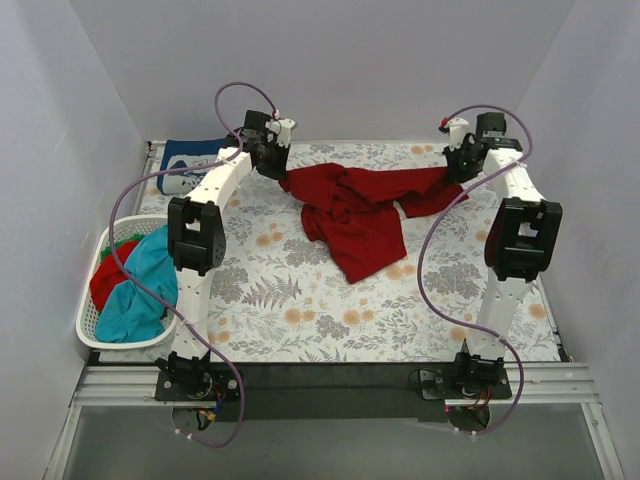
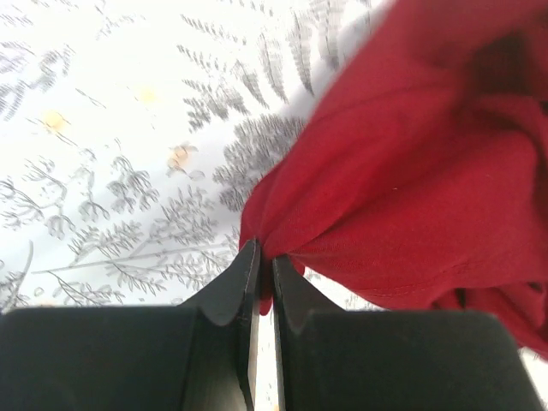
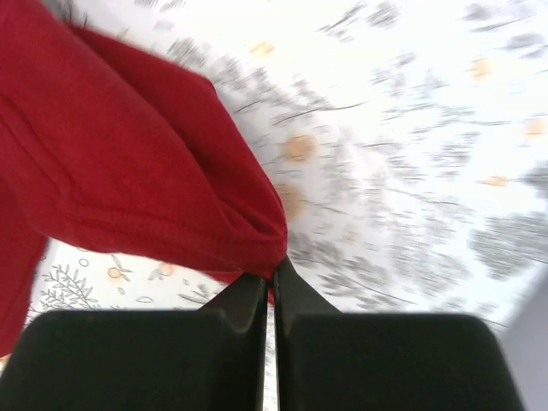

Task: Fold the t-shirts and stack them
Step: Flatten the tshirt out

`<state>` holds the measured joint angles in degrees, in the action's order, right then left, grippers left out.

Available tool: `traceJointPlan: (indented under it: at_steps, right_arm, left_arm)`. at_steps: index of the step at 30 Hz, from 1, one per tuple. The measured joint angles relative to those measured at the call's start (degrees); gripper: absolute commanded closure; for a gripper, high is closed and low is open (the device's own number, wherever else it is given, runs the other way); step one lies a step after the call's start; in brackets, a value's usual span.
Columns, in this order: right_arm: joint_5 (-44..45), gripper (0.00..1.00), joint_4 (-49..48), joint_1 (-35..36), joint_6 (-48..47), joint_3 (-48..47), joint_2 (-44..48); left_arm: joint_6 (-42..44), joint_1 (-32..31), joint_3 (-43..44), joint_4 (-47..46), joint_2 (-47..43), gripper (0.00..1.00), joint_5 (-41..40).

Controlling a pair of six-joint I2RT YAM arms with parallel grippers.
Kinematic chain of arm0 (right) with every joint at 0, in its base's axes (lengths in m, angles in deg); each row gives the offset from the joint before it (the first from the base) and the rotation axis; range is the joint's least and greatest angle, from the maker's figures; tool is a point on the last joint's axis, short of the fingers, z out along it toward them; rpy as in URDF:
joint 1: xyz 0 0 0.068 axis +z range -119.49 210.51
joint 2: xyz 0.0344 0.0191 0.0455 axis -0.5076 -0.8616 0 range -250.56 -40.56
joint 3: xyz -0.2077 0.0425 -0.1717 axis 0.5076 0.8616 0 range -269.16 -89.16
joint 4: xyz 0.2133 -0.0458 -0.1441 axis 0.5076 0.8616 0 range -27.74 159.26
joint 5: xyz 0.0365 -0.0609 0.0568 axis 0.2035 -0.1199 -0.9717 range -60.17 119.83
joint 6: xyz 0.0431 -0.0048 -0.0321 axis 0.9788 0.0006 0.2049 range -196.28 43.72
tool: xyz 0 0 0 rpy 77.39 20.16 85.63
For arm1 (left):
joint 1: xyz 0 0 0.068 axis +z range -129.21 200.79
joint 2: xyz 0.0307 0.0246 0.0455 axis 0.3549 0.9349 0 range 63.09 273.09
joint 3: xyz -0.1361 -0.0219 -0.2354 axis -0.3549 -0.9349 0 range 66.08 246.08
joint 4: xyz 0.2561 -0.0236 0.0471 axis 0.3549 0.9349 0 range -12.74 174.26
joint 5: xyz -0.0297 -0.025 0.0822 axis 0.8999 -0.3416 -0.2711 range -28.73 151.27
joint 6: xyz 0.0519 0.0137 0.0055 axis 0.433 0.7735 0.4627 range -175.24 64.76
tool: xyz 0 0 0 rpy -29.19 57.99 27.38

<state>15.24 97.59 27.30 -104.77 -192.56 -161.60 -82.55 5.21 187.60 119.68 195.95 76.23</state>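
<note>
Both arms reach twd frame's top, elbows up; left gripper [image 2: 259,257] & right gripper [image 3: 271,282] jaws clamped on dark red t-shirt [image 1: 355,215].

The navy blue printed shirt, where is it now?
In the top view, the navy shirt lies at the far left corner of the table, beyond the white basket and left of the left gripper.

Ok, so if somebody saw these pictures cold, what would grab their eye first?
The dark red t-shirt stands out most. It is strung across the far side of the table between the left gripper and the right gripper, both shut on its cloth. Next comes the white basket at the table's left edge, holding a teal shirt and a red shirt, beside the busy floral table cloth.
</note>
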Motion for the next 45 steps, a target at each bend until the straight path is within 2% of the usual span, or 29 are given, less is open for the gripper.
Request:
traceJointPlan:
  at_steps: [5, 8, 10, 16, 21, 24, 27, 30, 31, 33, 34, 35, 36, 39, 41, 42, 43, 45]
  right_arm:
    - [-0.28, 0.99, 0.55, -2.69, 0.31, -9.29, 2.47]
    - [-0.96, 0.99, 0.87, -3.61, 1.31, -16.11, 2.91]
    - [-1.46, 0.99, 0.85, -4.42, 1.73, -19.67, 4.02]
    - [-2.95, 0.99, 0.85, -9.60, 3.78, -20.90, 16.24]
    - [-5.38, 0.99, -2.60, -13.07, 3.37, -6.19, 39.91]
    - [-8.09, 0.99, -3.96, -12.57, 1.42, 4.31, 52.11]
    - [-11.76, 0.99, -1.88, -12.11, -1.86, 14.12, 60.46]
    - [-15.78, 0.99, 3.58, -9.11, -6.95, 24.70, 65.42]
    - [-16.11, 0.96, 5.42, -6.49, -8.39, 28.63, 66.49]
    - [-15.63, 0.67, 9.40, 1.05, -10.75, 35.15, 67.34]
    - [-15.47, 0.34, 11.32, 5.22, -12.17, 37.68, 67.21]
    - [-15.26, 0.16, 12.61, 7.67, -13.18, 38.73, 66.79]
    - [-15.26, 0.02, 14.25, 9.64, -14.08, 39.04, 65.81]
    - [-15.47, 0.02, 16.11, 11.63, -16.59, 36.65, 61.24]
    - [-15.78, 0.04, 16.04, 11.98, -17.66, 33.75, 56.41]
    - [-15.96, 0.08, 15.69, 12.04, -18.01, 32.39, 53.96]
    - [-16.04, 0.19, 15.17, 12.22, -18.03, 31.43, 51.91]
    - [-16.02, 0.28, 14.62, 13.07, -17.99, 27.82, 44.98]
  left_arm:
    - [-3.41, 0.81, 2.75, -4.59, 0.11, 1.00, 0.13]
    - [-6.64, 1.33, 12.76, -7.06, 2.47, 1.00, 2.08]
    - [-8.94, 2.08, 17.46, -12.39, 2.40, 1.00, 3.74]
    - [-15.54, 3.65, 14.73, -27.85, -4.92, 1.00, 9.05]
    - [-21.55, 5.70, 8.46, -33.64, -13.03, 1.00, 15.87]
    - [-22.47, 10.05, -1.66, -34.05, -20.65, 1.00, 22.64]
    - [-15.04, 14.51, -14.40, -29.14, -28.48, 1.00, 29.92]
    - [-2.80, 16.28, -24.20, -19.17, -33.35, 1.00, 32.22]
    - [1.53, 16.13, -25.46, -14.69, -33.38, 0.95, 32.26]
    - [8.44, 15.67, -25.57, -6.08, -30.73, 0.76, 31.12]
    - [10.71, 15.58, -25.00, -2.89, -28.94, 0.65, 30.51]
    - [12.50, 15.67, -24.22, 0.72, -25.88, 0.44, 29.33]
    - [13.46, 16.09, -23.12, 3.52, -23.12, 0.43, 27.85]
    - [14.53, 19.15, -19.96, 9.84, -14.88, 0.40, 25.57]
    - [14.73, 21.42, -19.52, 12.59, -12.39, 0.40, 24.79]
    - [14.67, 22.62, -19.61, 13.75, -12.28, 0.40, 24.39]
    - [14.58, 23.54, -19.71, 14.38, -12.74, 0.40, 24.28]
    - [14.40, 24.02, -20.13, 14.64, -14.56, 0.41, 23.87]
